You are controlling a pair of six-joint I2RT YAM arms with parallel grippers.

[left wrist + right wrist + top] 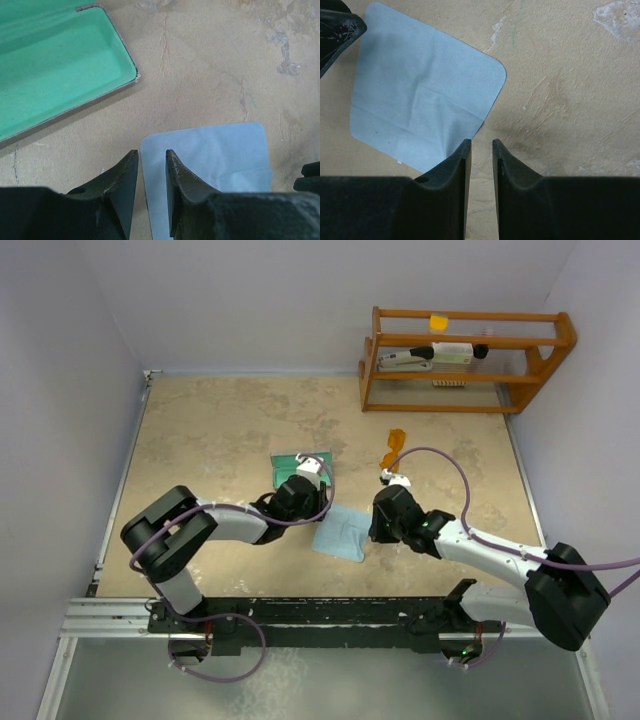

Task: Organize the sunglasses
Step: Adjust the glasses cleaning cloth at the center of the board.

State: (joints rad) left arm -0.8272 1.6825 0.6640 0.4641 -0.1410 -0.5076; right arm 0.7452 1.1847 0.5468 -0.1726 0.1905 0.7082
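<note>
The orange sunglasses [394,448] lie on the table beyond my right arm, seen only in the top view. The open grey case [298,468] with green lining [55,65] lies by my left wrist. The light blue cloth [340,532] lies flat between the two grippers. My left gripper [151,152] hovers over the cloth's [215,155] left edge, jaws a narrow gap apart, nothing held. My right gripper [481,142] sits just off the cloth's [420,95] corner, jaws a narrow gap apart, empty.
A wooden rack [465,360] with small items stands at the back right against the wall. Walls close the table on the left, back and right. The left gripper's tip shows in the right wrist view's top left corner [335,30].
</note>
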